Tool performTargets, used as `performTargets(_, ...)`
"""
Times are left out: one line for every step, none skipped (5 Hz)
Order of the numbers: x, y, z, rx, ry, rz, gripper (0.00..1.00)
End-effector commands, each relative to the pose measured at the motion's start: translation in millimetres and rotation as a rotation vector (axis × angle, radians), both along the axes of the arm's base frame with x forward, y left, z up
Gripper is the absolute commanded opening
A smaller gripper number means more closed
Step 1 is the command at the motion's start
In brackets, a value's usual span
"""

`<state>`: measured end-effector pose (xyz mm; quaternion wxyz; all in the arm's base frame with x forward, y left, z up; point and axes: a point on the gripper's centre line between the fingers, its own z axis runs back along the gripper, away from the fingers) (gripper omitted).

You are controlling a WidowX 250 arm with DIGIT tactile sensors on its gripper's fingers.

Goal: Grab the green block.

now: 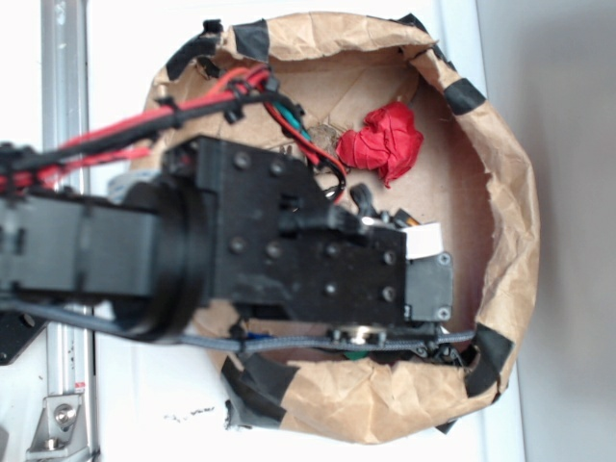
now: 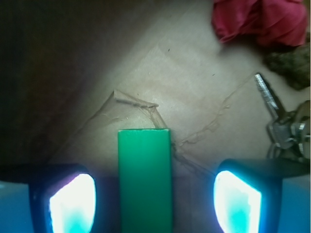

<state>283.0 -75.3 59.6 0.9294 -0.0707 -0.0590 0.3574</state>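
Note:
In the wrist view the green block (image 2: 146,179) lies flat on the brown paper floor, its long side running away from me. My gripper (image 2: 155,201) is open and straddles it. The left finger pad (image 2: 73,201) and the right finger pad (image 2: 238,201) each stand clear of the block's sides with a gap. The block sits a little nearer the left pad. From the exterior camera the black arm (image 1: 289,241) hangs over the bin and hides the block and the fingers.
A red wad of cloth (image 2: 262,19) (image 1: 385,140) lies at the far side of the bin. Beside it are a small brown lump (image 2: 291,65) and a key bunch (image 2: 282,126). The crumpled paper wall (image 1: 505,192) rings the bin.

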Motion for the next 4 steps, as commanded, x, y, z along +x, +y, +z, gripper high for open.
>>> performTargets(4, -31, -44, 0.028, 0.027, -0.189, 1.00)
performTargets(-1, -22, -51, 0.070, 0.010, -0.247, 0.00)
performTargets(-7, -3, -1, 0.101, -0.042, -0.281, 0.00)
performTargets(-17, 42, 48, 0.138, -0.139, -0.366, 0.00)
